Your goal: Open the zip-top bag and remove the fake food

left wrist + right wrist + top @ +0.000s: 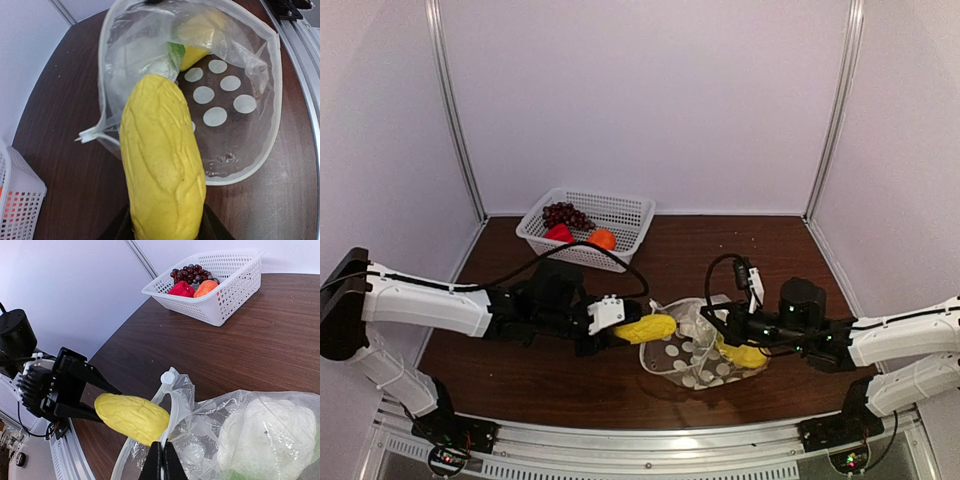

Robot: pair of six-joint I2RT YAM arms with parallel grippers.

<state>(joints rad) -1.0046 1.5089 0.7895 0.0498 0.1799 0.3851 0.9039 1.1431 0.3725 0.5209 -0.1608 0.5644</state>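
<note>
The clear dotted zip-top bag [692, 357] lies open at mid-table, its mouth gaping toward the left arm [235, 105]. My left gripper [618, 328] is shut on a long yellow fake-food piece [162, 165], held just outside the bag's mouth [132, 417]. My right gripper [162, 460] is shut on the bag's rim near the white zip slider [167, 377]. Inside the bag are a white lumpy piece [270, 432] and another yellow piece [744, 355].
A white lattice basket [620, 212] stands at the back left holding purple grapes [565, 214], a red piece [558, 233] and an orange piece [603, 239]. Its corner shows in the left wrist view [15, 200]. Walls enclose the table, with a metal rail along the near edge.
</note>
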